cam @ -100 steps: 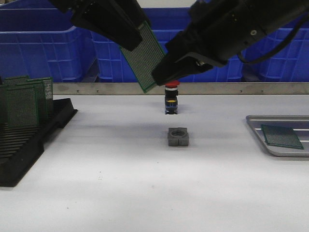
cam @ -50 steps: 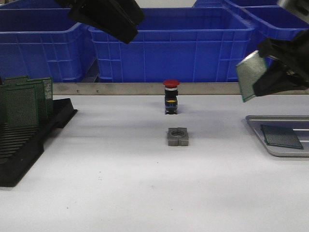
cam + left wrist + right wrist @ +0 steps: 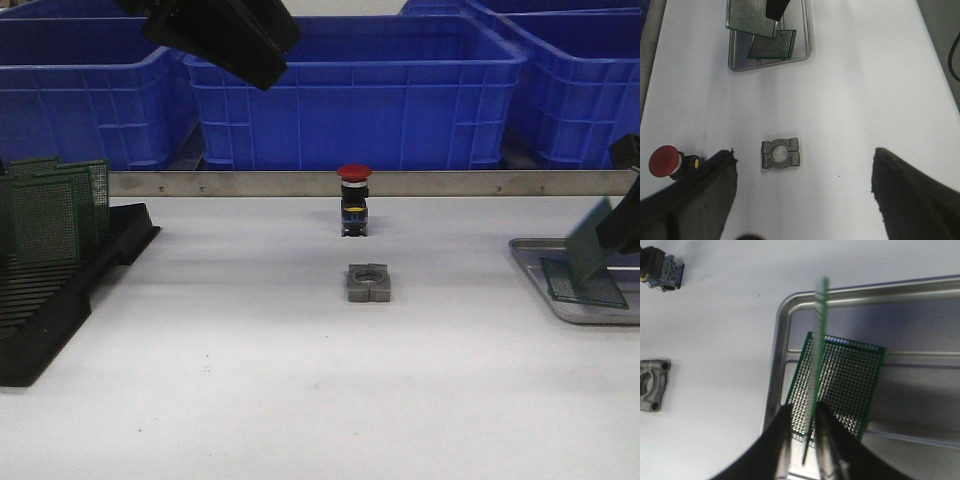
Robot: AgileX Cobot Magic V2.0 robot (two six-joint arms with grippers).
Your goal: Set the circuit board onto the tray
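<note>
**Board held on edge above the tray**

The circuit board [image 3: 819, 347], pinched by the right gripper [image 3: 807, 432], hangs tilted over the tray [image 3: 530, 258] at the surface's right, above a second board [image 3: 847, 385] lying flat. The right wrist view shows it edge-on; the front view crops the gripper. The left gripper [image 3: 802, 195] is spread, empty.
</note>
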